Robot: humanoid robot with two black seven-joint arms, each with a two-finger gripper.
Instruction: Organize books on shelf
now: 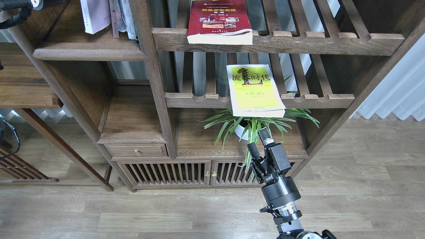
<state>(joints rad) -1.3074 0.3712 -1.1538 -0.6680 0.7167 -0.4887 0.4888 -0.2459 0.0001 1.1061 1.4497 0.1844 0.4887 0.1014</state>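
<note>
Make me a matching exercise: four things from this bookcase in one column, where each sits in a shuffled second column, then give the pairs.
Things
1. dark red book
2. yellow-green book
3. white-lavender book
4. spider plant

Places
A. upright on the solid shelf, upper left
B. flat on the middle slatted rack, overhanging its front rail
C. compartment under the middle rack
D. flat on the top slatted rack

Pairs: 1-D, 2-B, 3-A, 4-C

On the shelf (89,49) the white-lavender book (95,15) is standing; right of it, the red book (219,21) and yellow-green book (254,89) are lying flat, lower.
</note>
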